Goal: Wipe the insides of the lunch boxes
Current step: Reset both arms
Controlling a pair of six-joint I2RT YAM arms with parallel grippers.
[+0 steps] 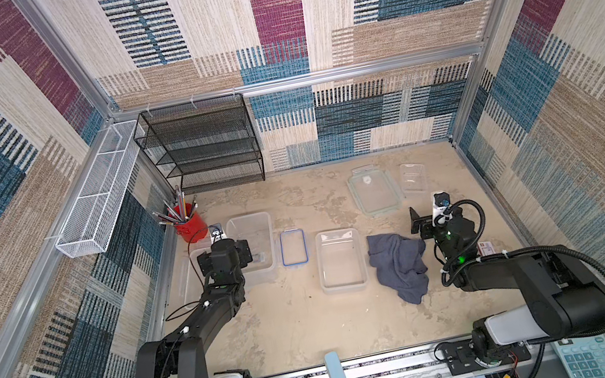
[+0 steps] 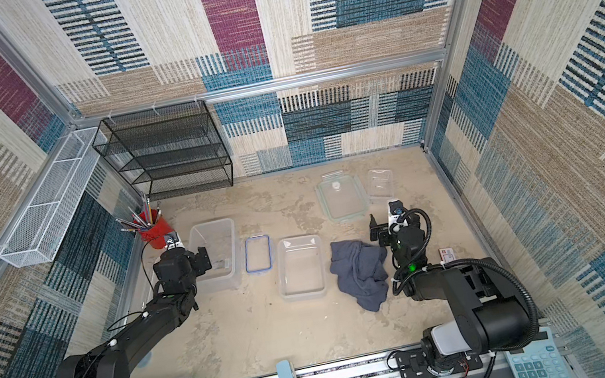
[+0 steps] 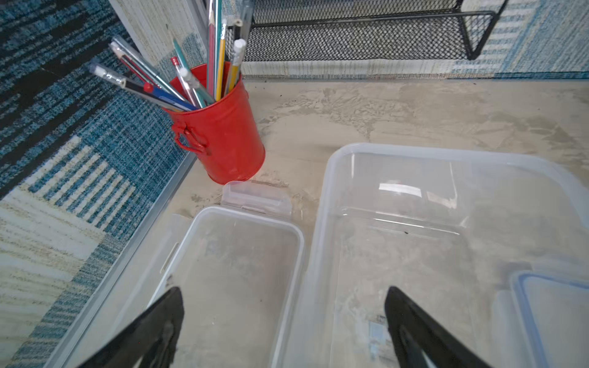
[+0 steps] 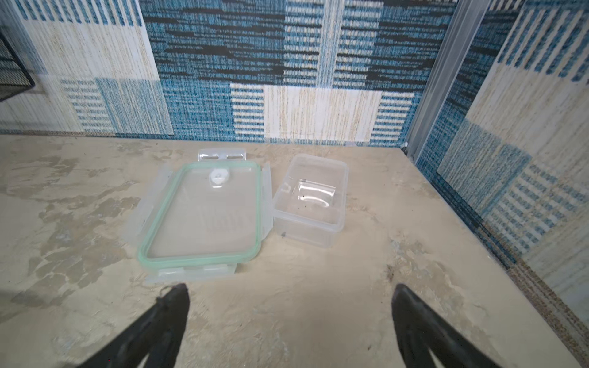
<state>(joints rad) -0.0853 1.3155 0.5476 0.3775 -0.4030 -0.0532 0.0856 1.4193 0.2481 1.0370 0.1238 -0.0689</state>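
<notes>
Lunch boxes: three translucent tubs stand uncovered on the counter (image 1: 297, 334). The large tub (image 3: 446, 255) sits below and ahead of the left pincer (image 3: 283, 288), which is spread wide and holds nothing. One finger is over the tub and the other is over the whitish lid (image 3: 236, 280), which lies flat alongside it. The blue-rimmed lid (image 3: 557, 318) lies on the tub's opposite side. A red cup of pencils (image 3: 223, 133) stands ahead of this pincer.

The medium tub (image 1: 341, 261) sits between the two pincers. The right pincer (image 4: 290, 286) is spread wide and empty above bare counter. Ahead of it lies the green-rimmed lid (image 4: 204, 216), with the small tub (image 4: 310, 200) just beside that lid. The grey-blue cloth (image 1: 400, 265) lies crumpled between the right pincer and the medium tub, and neither pincer grips it.
</notes>
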